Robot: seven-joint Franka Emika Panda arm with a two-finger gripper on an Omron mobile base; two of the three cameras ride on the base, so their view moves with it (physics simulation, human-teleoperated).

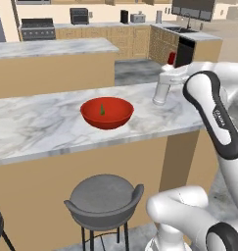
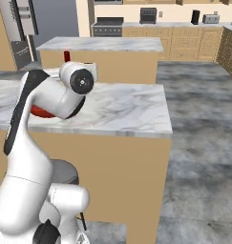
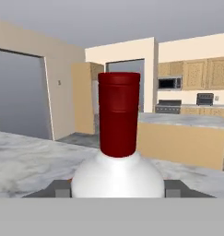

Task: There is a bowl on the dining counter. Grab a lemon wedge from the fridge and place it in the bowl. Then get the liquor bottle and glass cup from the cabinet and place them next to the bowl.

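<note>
The red bowl [image 1: 107, 112] sits mid-way along the dining counter [image 1: 37, 125], with a small greenish lemon wedge [image 1: 102, 110] inside it. To the bowl's right, my gripper [image 1: 161, 81] reaches in level and is shut on the liquor bottle [image 1: 161, 94]. The bottle stands upright, its red cap [image 1: 172, 59] above my hand and its white base at the counter top. In the hand view the bottle [image 3: 117, 177] stands between my fingertips [image 3: 62, 188]. In the right base view the cap [image 2: 66, 56] pokes up behind the hand. The fridge [image 2: 22, 28] is far left. Glass cup is out of view.
A grey stool [image 1: 103, 196] stands below the counter's front. The shorter marble-topped island [image 1: 52, 49] lies behind the counter, with a stove [image 1: 37, 29] and tan cabinets along the back wall. The counter ends just right of the bottle [image 2: 160, 114]; open grey floor lies beyond.
</note>
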